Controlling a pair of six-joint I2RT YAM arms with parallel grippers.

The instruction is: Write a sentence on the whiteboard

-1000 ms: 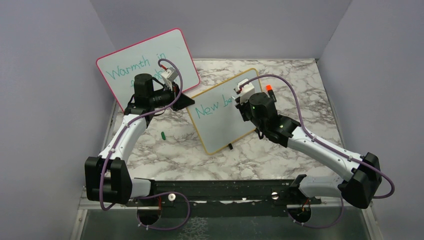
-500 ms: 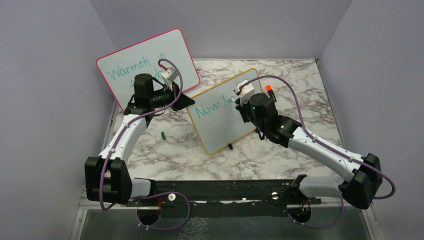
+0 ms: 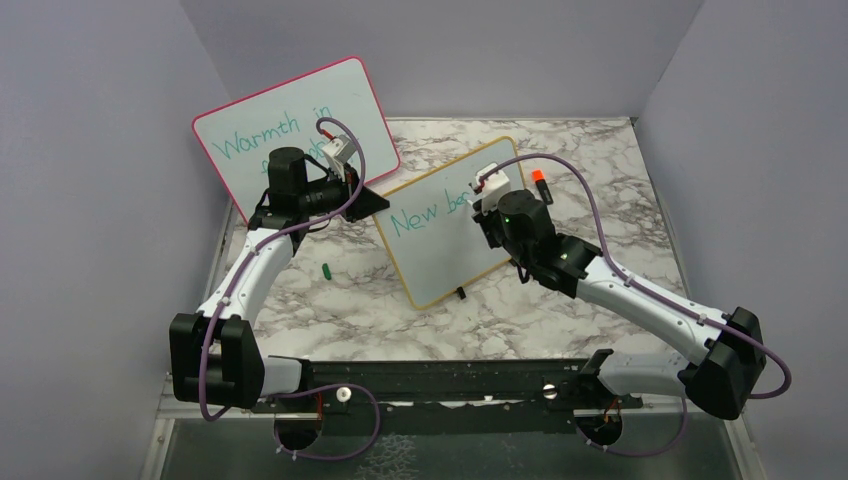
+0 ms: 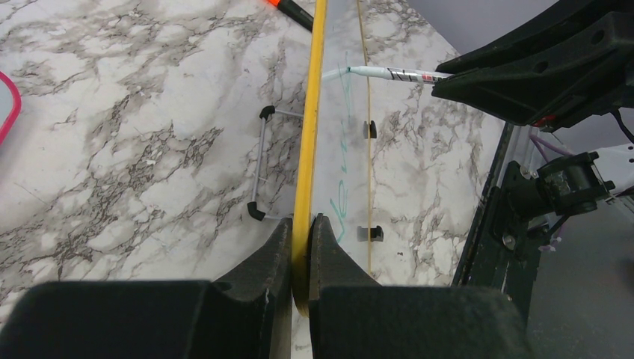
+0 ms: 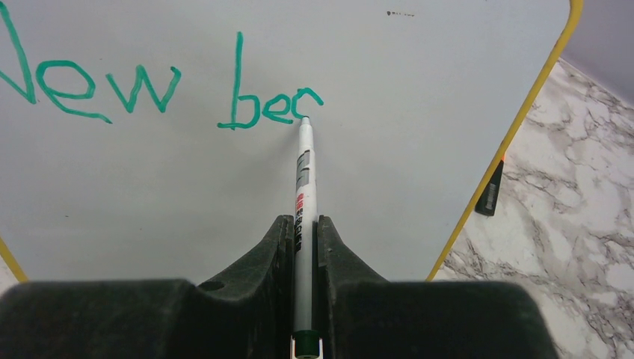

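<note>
Whiteboard (image 3: 440,265) stands tilted mid-frame on the marble table (image 3: 560,300) in the top view; low in the left wrist view the left gripper (image 4: 300,243) pinches its yellow edge; in the right wrist view the right gripper (image 5: 305,243) clamps a marker (image 5: 305,168) touching the sentence (image 5: 142,90) "New bec".

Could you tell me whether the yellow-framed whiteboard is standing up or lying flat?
Standing, leaning back: the whiteboard rests on its bottom edge, a wire stand sits behind it, and the left tool clamps its frame.
</note>
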